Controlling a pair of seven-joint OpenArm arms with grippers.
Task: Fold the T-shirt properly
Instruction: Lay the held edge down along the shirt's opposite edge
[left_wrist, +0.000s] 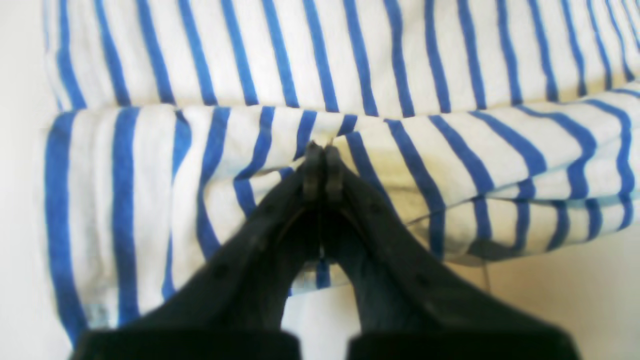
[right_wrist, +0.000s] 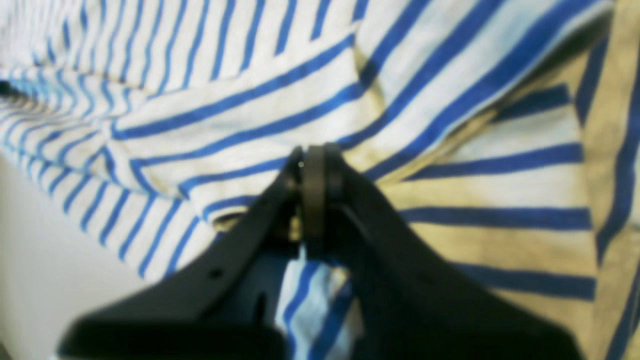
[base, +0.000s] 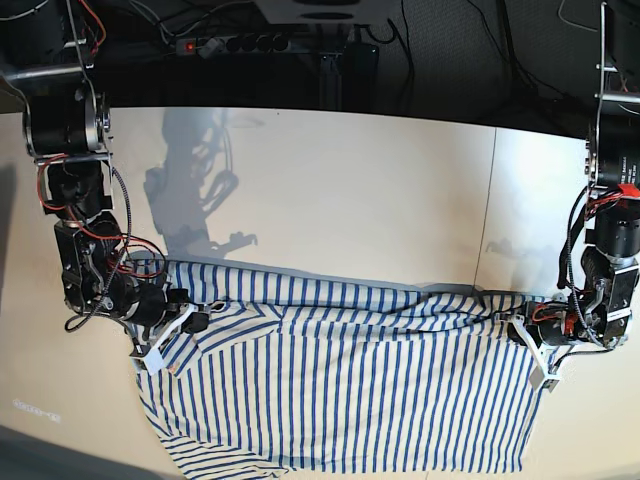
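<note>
The T-shirt (base: 340, 400) lies spread across the lower half of the white table (base: 330, 190), from about eight o'clock to four o'clock in the base view, its blue stripes running mostly up and down. Its upper edge is doubled over into a long fold that runs from nine o'clock to three o'clock between the two arms.

The right gripper (base: 197, 321), at nine o'clock in the base view, is clenched on the cloth near the collar end of that fold. In the right wrist view its black fingers (right_wrist: 320, 190) meet tip to tip with striped fabric pinched between them, and a strip of the shirt shows below them at six o'clock. The cloth around the pinch is gathered into creases fanning toward eleven and two o'clock.

The left gripper (base: 521, 331), at three o'clock in the base view, grasps the other end of the fold. The left wrist view shows its fingertips (left_wrist: 322, 172) pressed together on the folded edge of the shirt, with a flat layer beyond at twelve o'clock and bare table at five o'clock.
</note>
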